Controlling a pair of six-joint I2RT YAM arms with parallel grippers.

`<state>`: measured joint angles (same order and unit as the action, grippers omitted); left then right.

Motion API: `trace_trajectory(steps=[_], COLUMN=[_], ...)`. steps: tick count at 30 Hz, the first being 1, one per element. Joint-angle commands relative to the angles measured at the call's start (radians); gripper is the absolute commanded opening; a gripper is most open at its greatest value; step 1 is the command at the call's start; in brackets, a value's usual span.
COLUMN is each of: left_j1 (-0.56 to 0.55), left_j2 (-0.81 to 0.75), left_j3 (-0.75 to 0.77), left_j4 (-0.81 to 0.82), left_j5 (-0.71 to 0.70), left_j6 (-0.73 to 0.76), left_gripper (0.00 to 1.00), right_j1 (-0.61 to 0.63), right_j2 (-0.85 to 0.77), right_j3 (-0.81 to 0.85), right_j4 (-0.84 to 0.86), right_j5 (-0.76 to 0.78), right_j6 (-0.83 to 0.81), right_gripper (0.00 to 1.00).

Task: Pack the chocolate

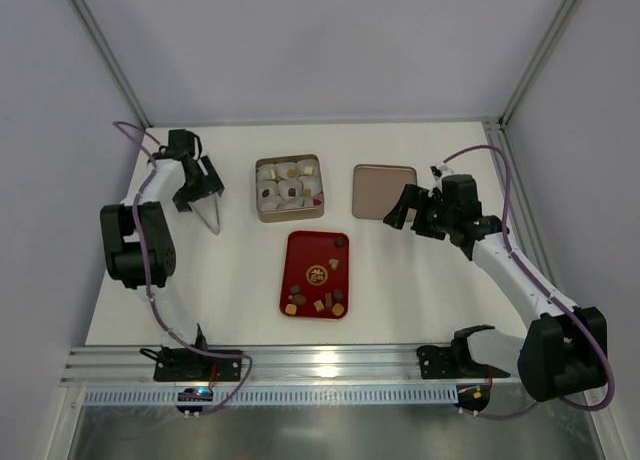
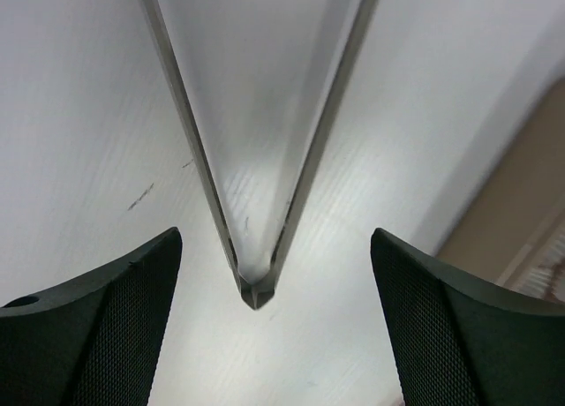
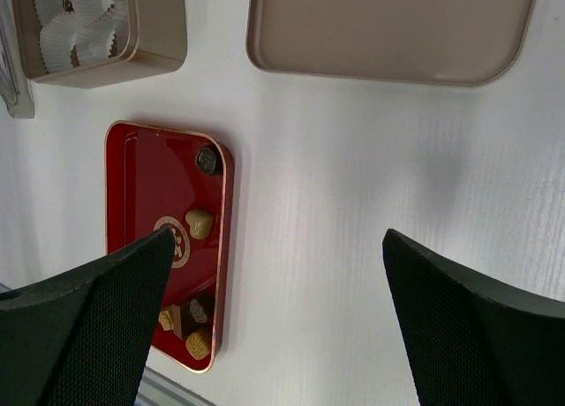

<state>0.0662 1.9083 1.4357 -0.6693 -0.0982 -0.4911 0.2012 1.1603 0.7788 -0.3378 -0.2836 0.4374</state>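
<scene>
Chocolate (image 1: pixel 318 300): mostly loose on the red tray (image 1: pixel 305 248), clustered at its near end; a few pieces sit in the tin (image 1: pixel 258 190) beyond the tray.
Left gripper (image 2: pixel 275 243): spread, astride the tongs (image 2: pixel 256 287) left of the tray, not pinching them.
Right gripper (image 3: pixel 278 238): spread, empty, right of the tray.
Recommendation: close squarely on both tong arms; lift level before approaching the tray.

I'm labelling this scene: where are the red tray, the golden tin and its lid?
red tray (image 1: pixel 303 252): top external view, bare upper-left floor.
golden tin (image 3: pixel 106 71): right wrist view, side wall.
lid (image 1: pixel 384 191): top external view, centre.
</scene>
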Motion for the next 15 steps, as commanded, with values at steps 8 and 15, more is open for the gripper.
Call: trace_trajectory(steps=[8,15], left_j1=[-0.19,-0.466], left_j2=[-0.466,-0.532], left_j3=[-0.015,-0.023], left_j4=[-0.003,0.034], left_j5=[0.164,0.227], left_j6=[-0.021,-0.059], left_gripper=[0.83,0.83], right_j1=[-0.003,-0.114], right_j2=[0.177,0.364], right_j3=[0.286,0.401], right_j4=[-0.106,-0.112], right_j5=[0.239,0.218], right_j6=[-0.012,-0.023], right_gripper=[1.0,0.94])
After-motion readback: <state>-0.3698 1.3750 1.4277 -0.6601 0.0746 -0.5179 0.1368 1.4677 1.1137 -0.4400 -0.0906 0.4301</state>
